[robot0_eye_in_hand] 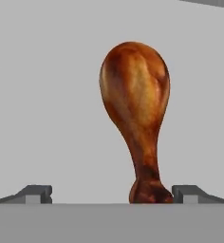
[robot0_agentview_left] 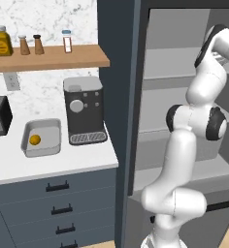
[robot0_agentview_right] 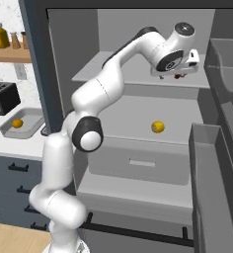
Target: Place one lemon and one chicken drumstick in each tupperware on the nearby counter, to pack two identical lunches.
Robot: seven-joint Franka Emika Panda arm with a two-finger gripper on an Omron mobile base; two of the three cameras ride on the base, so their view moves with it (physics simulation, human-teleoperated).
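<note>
The drumstick [robot0_eye_in_hand: 135,114] lies on a pale grey fridge shelf [robot0_agentview_right: 138,74], fat end away from the hand and its thin bone end down between the 2 finger tips. The gripper [robot0_eye_in_hand: 112,193] is released, jaws as wide as they go, and nothing is grasped. The bone end sits close to the right-hand tip, with a wide gap to the left-hand one, so the grip is off-centre. To do this pick well, I would shift the hand sideways until the shank sits midway between the tips, go a little deeper so the pads close on the narrow neck rather than the knob at the end, and only then close. A squeeze on the knob alone could let the piece swing or slip out.

The hand view gives that fine alignment. The right base view gives the wider setting instead: the arm reaches into the open fridge at the upper shelf, with a dark red speck of the drumstick under the hand, and 1 lemon [robot0_agentview_right: 158,127] rests on the shelf below. Both base views show a tupperware [robot0_agentview_left: 41,137] on the counter [robot0_agentview_left: 53,164] with another lemon [robot0_agentview_left: 35,140] inside it, beside a coffee machine [robot0_agentview_left: 84,110].
</note>
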